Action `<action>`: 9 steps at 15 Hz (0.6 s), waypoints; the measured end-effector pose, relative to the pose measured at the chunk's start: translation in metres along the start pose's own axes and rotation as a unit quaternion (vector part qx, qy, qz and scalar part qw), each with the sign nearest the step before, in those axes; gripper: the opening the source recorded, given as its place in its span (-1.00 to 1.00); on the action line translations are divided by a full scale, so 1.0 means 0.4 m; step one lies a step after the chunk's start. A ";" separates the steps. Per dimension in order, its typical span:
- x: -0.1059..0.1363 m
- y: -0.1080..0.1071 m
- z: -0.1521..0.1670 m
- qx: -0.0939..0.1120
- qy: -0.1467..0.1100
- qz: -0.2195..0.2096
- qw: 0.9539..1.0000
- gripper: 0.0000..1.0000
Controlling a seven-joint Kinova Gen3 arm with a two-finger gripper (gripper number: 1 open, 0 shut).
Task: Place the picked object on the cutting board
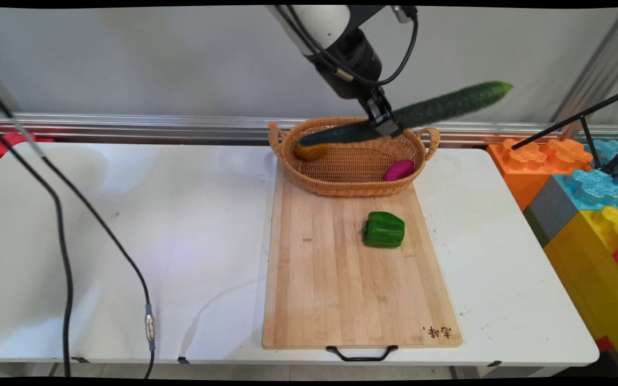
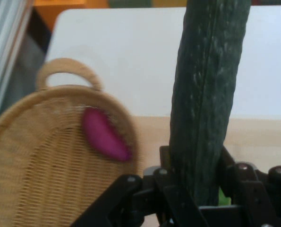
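Note:
My gripper [image 1: 387,124] is shut on a long dark green cucumber [image 1: 438,108], held slanted in the air above the wicker basket [image 1: 341,185]. The cucumber's right end rises past the basket's right handle and its left end hangs low over the basket's left side. In the hand view the cucumber [image 2: 206,94] runs up from between the fingers of the gripper [image 2: 201,198]. A magenta vegetable [image 1: 399,170] lies in the basket's right end, also visible in the hand view [image 2: 105,135]. An orange-brown item [image 1: 310,151] lies at the basket's left end.
The basket stands on the far end of a wooden cutting board [image 1: 341,289]. A green bell pepper [image 1: 384,229] lies on the board in front of the basket. Big coloured blocks [image 1: 588,203] stand off the table's right edge. Black cables [image 1: 62,236] hang at the left.

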 end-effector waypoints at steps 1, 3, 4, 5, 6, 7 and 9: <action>-0.008 0.030 -0.014 -0.011 -0.001 0.004 1.000 -1.00; -0.036 0.084 -0.018 -0.026 -0.008 0.012 1.000 -1.00; -0.052 0.111 -0.012 -0.033 -0.012 0.017 0.999 -1.00; -0.073 0.137 0.000 -0.040 -0.019 0.021 0.999 -1.00; -0.087 0.155 0.009 -0.044 -0.023 0.025 0.998 -1.00; -0.113 0.185 0.030 -0.051 -0.031 0.031 0.998 -1.00; -0.159 0.234 0.073 -0.061 -0.046 0.042 0.996 -1.00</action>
